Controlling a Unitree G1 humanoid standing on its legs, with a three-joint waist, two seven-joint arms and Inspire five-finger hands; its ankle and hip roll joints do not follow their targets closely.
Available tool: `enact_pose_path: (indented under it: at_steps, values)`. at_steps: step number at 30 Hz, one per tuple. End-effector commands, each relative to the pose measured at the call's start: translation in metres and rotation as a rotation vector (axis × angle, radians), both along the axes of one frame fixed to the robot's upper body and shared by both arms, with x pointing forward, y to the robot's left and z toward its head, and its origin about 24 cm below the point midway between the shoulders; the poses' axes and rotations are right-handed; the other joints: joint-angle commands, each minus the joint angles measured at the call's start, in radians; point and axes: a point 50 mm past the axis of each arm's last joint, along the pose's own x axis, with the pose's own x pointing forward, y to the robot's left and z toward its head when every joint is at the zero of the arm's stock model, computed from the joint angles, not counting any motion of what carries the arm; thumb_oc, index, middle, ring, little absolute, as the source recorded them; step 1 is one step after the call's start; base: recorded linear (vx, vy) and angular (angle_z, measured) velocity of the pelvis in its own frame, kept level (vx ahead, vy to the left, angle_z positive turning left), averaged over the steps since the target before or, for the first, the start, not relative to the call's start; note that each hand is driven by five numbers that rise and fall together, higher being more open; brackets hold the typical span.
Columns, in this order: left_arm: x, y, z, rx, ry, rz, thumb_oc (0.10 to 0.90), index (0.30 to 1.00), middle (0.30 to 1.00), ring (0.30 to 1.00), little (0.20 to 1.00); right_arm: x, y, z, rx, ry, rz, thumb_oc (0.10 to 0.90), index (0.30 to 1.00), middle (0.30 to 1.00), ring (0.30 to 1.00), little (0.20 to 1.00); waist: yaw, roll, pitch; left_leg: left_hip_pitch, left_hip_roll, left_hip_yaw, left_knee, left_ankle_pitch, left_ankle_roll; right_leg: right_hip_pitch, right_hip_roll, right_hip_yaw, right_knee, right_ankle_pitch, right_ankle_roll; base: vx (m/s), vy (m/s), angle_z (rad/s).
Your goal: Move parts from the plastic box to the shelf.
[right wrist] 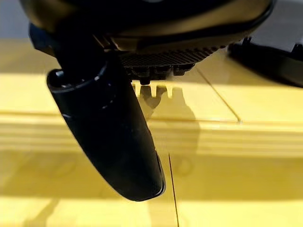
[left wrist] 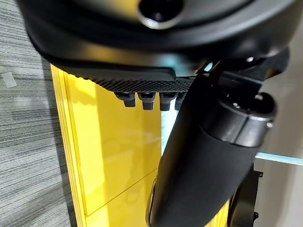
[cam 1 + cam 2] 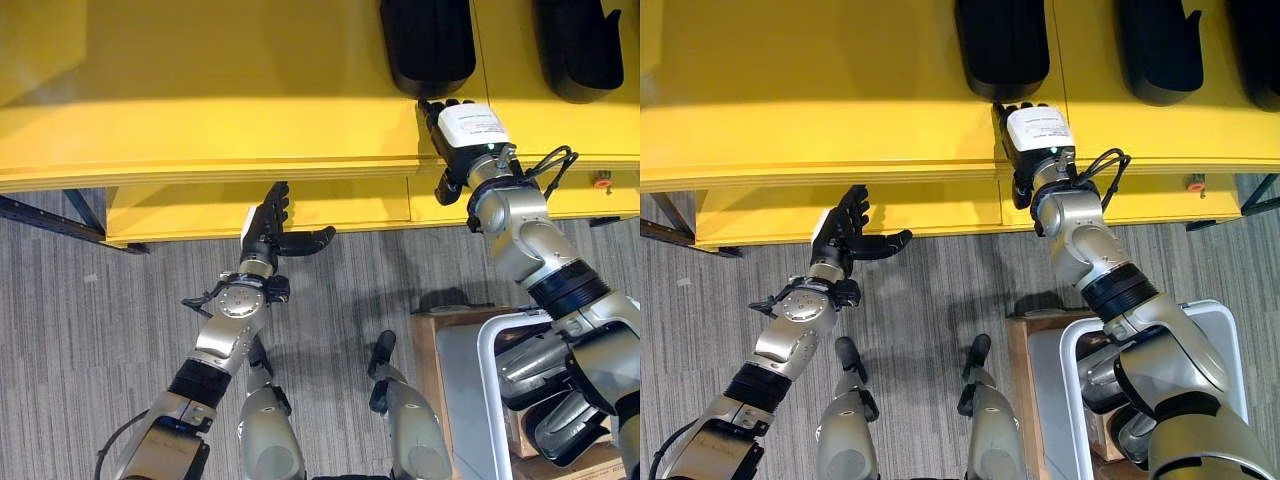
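Black moulded parts [image 3: 428,45] [image 3: 580,45] lie on the top of the yellow shelf [image 3: 200,110]. My right hand [image 3: 465,130] moves above the shelf's front edge, just below the nearer part, its fingers straight and holding nothing; in the right wrist view its thumb [image 1: 113,137] stands out over the yellow surface, with a black part [image 1: 270,56] off to the side. My left hand [image 3: 268,225] hovers open before the lower shelf level, thumb spread. The white-rimmed plastic box [image 3: 1220,310] stands at the lower right, with dark parts [image 3: 1100,380] inside it.
The box sits on a brown stand [image 3: 425,340] on the grey striped carpet [image 3: 80,330]. A third black part [image 3: 1265,50] lies at the shelf's far right. A dark shelf brace [image 3: 50,220] runs low on the left.
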Motion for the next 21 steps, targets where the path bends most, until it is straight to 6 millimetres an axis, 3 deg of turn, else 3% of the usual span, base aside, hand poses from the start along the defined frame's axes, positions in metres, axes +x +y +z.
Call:
enact_pose_path:
  at_steps: [1,5,6,8,14,19,21]
  values:
    - [-0.004,-0.017,0.062,-0.053,-0.297,-0.060,0.900,1.000,1.000,1.000,1.000,-0.019,0.003,0.039,-0.069,-0.114,0.045,0.900,1.000,1.000,1.000,1.000,-0.030,-0.036,-0.036,-0.011,0.053,0.032,0.055,-0.042,-0.058,-0.008,0.007,-0.036,0.085,-0.116,0.013,-0.03,0.027,-0.05]
    - [-0.009,-0.010,0.060,-0.057,-0.312,-0.034,0.900,1.000,1.000,1.000,1.000,-0.034,-0.001,0.026,-0.050,-0.011,0.099,0.900,1.000,1.000,1.000,1.000,-0.052,-0.048,-0.036,0.001,0.049,0.043,0.044,-0.043,-0.058,-0.006,0.015,-0.025,0.075,-0.115,0.015,-0.04,0.020,-0.03]
    - [-0.012,-0.007,0.058,-0.058,-0.318,-0.027,0.900,1.000,1.000,1.000,1.000,-0.042,0.000,0.011,-0.014,0.095,0.154,0.900,1.000,1.000,1.000,1.000,-0.061,-0.053,-0.039,0.013,0.047,0.052,0.037,-0.043,-0.058,0.003,0.019,-0.021,0.065,-0.113,0.015,-0.04,0.019,-0.06]
    - [-0.015,-0.005,0.058,-0.064,-0.323,-0.024,0.900,1.000,1.000,1.000,1.000,-0.050,0.003,-0.001,0.016,0.147,0.211,0.900,1.000,1.000,1.000,1.000,-0.070,-0.056,-0.041,0.025,0.045,0.061,0.031,-0.043,-0.058,0.013,0.023,-0.017,0.054,-0.113,0.014,-0.03,0.013,-0.05]
    - [-0.026,-0.003,0.045,-0.085,-0.332,-0.008,0.900,1.000,1.000,1.000,1.000,-0.068,0.008,-0.008,0.293,0.075,0.365,0.900,1.000,1.000,1.000,1.000,-0.083,-0.058,-0.073,0.077,0.029,0.076,0.003,-0.047,-0.053,0.068,0.033,-0.001,0.001,-0.104,0.014,-0.02,0.038,-0.05]
    - [-0.037,0.004,0.034,-0.118,-0.343,0.032,0.900,1.000,1.000,1.000,1.000,-0.072,-0.018,-0.031,0.479,0.099,0.257,0.900,1.000,1.000,1.000,1.000,-0.090,-0.043,-0.110,0.120,0.011,0.077,-0.015,-0.055,-0.045,0.121,0.026,0.008,-0.049,-0.092,0.019,0.01,0.117,-0.07]
    - [-0.050,0.013,0.025,-0.138,-0.342,0.058,0.900,1.000,1.000,1.000,1.000,-0.087,-0.036,-0.067,0.615,0.116,0.201,0.900,1.000,1.000,1.000,1.000,-0.106,-0.033,-0.137,0.144,-0.001,0.082,-0.016,-0.064,-0.038,0.150,0.018,0.018,-0.070,-0.082,0.023,0.01,0.158,-0.05]
